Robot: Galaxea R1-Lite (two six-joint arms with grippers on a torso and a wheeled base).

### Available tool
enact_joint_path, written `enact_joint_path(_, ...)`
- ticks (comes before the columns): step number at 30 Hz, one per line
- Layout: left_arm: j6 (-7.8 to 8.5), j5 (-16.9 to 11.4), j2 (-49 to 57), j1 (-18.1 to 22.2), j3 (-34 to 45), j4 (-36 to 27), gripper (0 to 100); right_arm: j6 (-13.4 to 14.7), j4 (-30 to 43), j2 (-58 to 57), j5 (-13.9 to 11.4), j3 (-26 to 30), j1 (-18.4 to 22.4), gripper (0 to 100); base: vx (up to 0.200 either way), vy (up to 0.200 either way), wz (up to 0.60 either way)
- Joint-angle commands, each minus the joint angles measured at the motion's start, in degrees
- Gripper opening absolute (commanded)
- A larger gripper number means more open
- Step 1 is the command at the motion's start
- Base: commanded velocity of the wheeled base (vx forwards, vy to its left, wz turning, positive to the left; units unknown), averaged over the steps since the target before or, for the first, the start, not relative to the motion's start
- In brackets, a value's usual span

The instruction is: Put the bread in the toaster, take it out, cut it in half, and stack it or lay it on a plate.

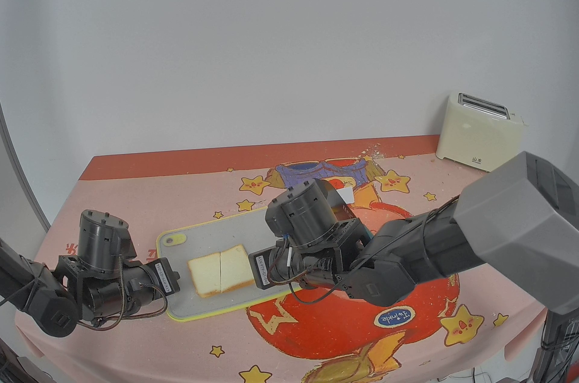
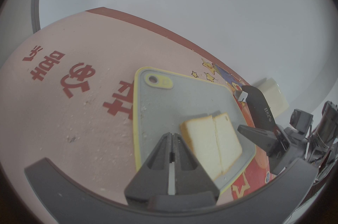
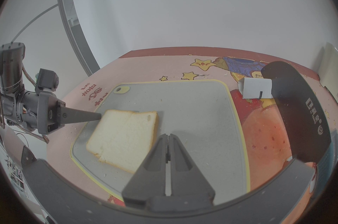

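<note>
Near edge of the worktop (image 1: 151, 191): left gripper (image 1: 174, 280), pressed together, tip at the left side of the bread (image 1: 220, 271). It lies flat on the cutting board (image 1: 199, 236), split into two halves side by side. Right gripper (image 3: 168, 136), also pressed together, sits just right of it, black knife (image 3: 299, 112) blade alongside. Toaster (image 1: 479, 131) stands at the far right corner.

Setting. A plain, pale grey wall (image 1: 271, 28) fills the background, evenly lit. A thin grey curved bar (image 1: 21, 179) runs along its left side. The desk (image 1: 151, 191) wears a pink cartoon-printed cloth with a red band (image 1: 241, 158) at its far edge, yellow stars (image 1: 253, 184), red lettering (image 2: 77, 75) and scattered crumbs.
</note>
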State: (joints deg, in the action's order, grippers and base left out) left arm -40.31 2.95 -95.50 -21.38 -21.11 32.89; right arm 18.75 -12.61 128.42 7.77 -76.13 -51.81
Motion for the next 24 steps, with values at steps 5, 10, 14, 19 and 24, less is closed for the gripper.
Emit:
enact_joint_path(5,-0.12,-0.4,3.83,-1.21,2.04,0.16,0,0.06,-0.05,1.14,0.06,-0.69,-1.36,0,0.0,0.0,0.0)
enact_joint_path(10,-0.12,-0.4,2.6,-1.47,1.51,0.24,0,1.55,-0.05,1.22,0.23,-0.6,-1.1,0,0.0,0.0,0.0)
enact_joint_path(14,-0.03,-0.31,1.46,-1.38,1.25,0.24,0,2.34,-0.05,1.31,0.23,-0.42,-1.1,0,0.0,0.0,0.0)
enact_joint_path(19,-0.12,-0.31,1.11,-1.38,1.43,0.16,0,2.26,0.04,1.14,0.23,-1.04,-1.45,0,0.0,0.0,0.0)
enact_joint_path(24,-0.2,-0.31,-0.74,-1.38,0.64,0.51,0,2.43,0.48,1.14,0.23,-1.57,-2.15,0,0.0,0.0,0.0)
